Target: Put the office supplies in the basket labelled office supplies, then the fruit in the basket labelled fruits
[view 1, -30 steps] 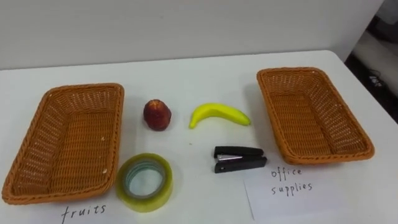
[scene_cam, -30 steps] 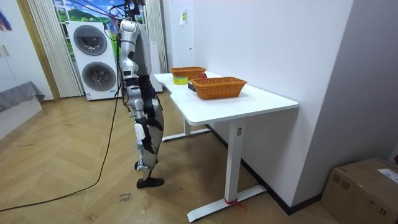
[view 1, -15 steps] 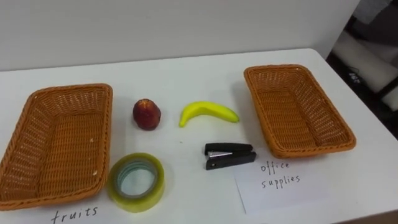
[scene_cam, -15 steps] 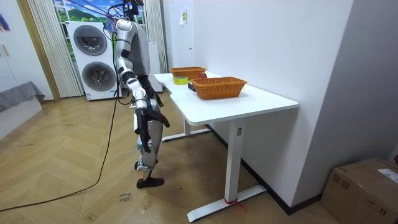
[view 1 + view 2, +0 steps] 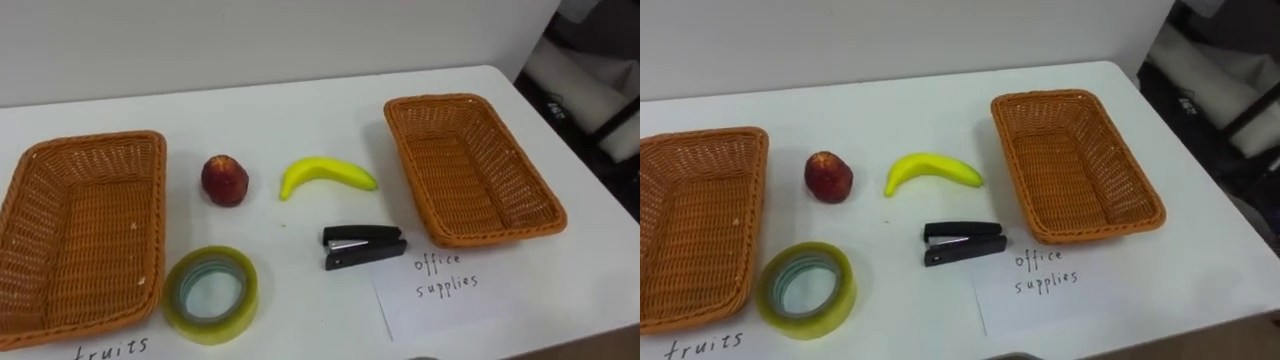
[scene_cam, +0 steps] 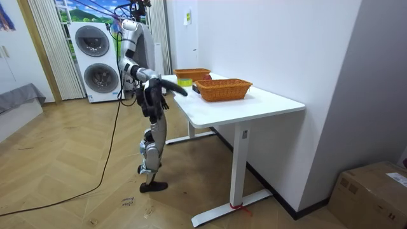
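1. Room view: our right hand (image 6: 182, 90) is held out at the table's (image 5: 300, 110) near edge; we cannot tell its fingers' state.
2. Red apple (image 5: 225, 180) and yellow banana (image 5: 327, 176) lie mid-table. The tape roll (image 5: 212, 328) is at 7 o'clock and the black stapler (image 5: 363, 246) at 5.
3. Wicker baskets flank them: the fruit basket (image 5: 60, 240) at 9 o'clock, the office basket (image 5: 470, 170) at 3. Bare tabletop lies at 12.

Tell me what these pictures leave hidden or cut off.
- Fruits basket: the left eye view's left edge cuts off its side.
- Fruits label: bottom edge crops the writing.
- Banana: hidden behind the office basket in the room view.
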